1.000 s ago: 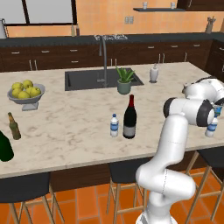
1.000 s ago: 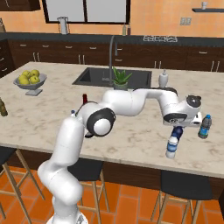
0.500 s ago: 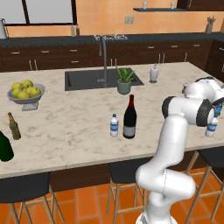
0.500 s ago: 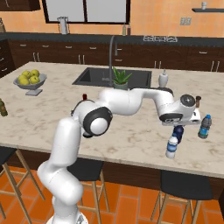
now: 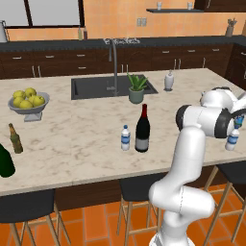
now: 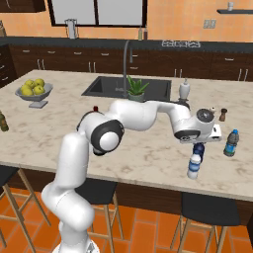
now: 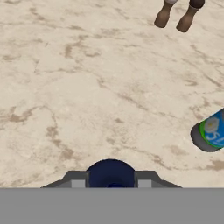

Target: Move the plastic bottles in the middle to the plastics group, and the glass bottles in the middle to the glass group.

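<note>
The dark blue bottle hangs under the gripper near the front edge of the counter, towards its right end. The jaws are closed narrowly on its top. In the right base view its upper part is deep blue and its lower part is hidden behind a white bottle with a blue label. Whether its foot rests on the marble cannot be told.

The hand view looks straight down. The gripper shows its two dark fingers pressed to either side of the dark blue bottle, seen as a round navy cap. It also shows the small clear bottle with a blue label near the right of the picture, and two brown shakers at the top.

In the right base view that small clear bottle with a blue label stands upright near the held one, closer to the counter's right end. One shaker stands behind them.

The left base view gives the middle of the counter, which the arm hides from the right. There the clear blue-capped bottle stands just beside the tall dark wine bottle, with its red top and grey-white label. At the left end near the front edge stand the brown beer bottle and the dark green bottle.
</note>
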